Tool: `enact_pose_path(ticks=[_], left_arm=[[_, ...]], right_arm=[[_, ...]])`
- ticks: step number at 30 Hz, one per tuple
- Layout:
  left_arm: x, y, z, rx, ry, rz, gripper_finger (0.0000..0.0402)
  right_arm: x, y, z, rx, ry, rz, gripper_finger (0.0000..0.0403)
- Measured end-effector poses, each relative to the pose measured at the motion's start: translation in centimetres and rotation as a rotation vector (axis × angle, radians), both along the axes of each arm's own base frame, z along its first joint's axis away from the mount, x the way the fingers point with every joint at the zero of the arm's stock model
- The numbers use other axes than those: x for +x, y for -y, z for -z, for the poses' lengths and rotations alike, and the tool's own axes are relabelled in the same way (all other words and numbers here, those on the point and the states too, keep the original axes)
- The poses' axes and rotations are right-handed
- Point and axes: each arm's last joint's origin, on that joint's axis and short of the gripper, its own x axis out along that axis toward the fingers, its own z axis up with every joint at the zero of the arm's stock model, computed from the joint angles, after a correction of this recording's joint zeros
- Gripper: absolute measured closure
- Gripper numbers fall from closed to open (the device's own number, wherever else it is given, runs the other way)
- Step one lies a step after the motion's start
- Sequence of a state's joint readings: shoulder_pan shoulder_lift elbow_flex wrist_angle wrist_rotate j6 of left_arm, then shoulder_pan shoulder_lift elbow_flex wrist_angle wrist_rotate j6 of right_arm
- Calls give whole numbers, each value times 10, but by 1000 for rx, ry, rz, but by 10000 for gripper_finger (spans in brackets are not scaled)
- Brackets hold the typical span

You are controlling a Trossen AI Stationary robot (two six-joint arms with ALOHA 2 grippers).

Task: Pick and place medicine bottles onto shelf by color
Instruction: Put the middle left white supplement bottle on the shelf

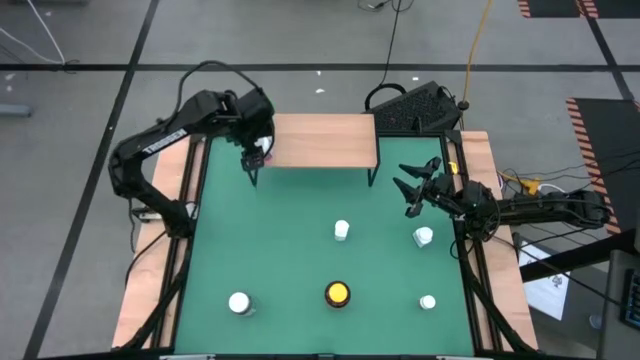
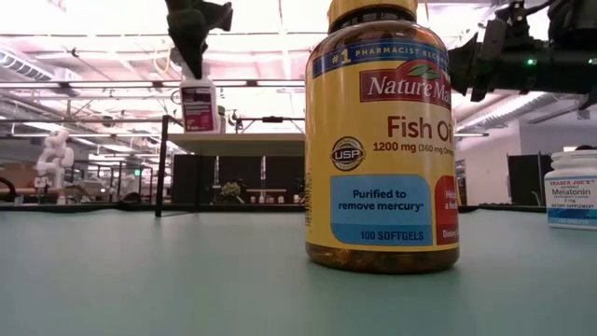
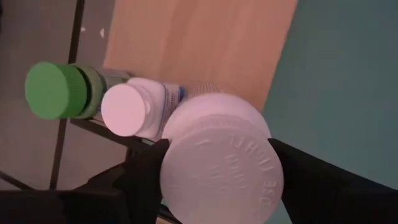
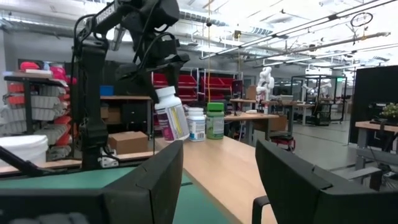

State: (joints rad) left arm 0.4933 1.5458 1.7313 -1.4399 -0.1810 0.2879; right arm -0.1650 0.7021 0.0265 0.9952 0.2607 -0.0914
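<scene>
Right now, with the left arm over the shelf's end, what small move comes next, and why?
Probably lower a little and straighten. The left gripper holds a white bottle by its cap, tilted, beside a smaller white bottle and a green-capped bottle standing on the shelf. Whether its base touches the board is unclear. Right gripper waits, open.

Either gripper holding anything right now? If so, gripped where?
The left gripper holds a white bottle by its cap, tilted, just above the shelf end. The right gripper is open and holds nothing.
</scene>
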Motion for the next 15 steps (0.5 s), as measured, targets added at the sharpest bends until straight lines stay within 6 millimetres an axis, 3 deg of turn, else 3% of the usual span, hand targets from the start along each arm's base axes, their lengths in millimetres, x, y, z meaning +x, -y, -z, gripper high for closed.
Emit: enact_pose_path(ticks=[15], left_arm=[[-1,-3,-2,20,22,10,129]], right_arm=[[0,0,0,10,7,-3,204]])
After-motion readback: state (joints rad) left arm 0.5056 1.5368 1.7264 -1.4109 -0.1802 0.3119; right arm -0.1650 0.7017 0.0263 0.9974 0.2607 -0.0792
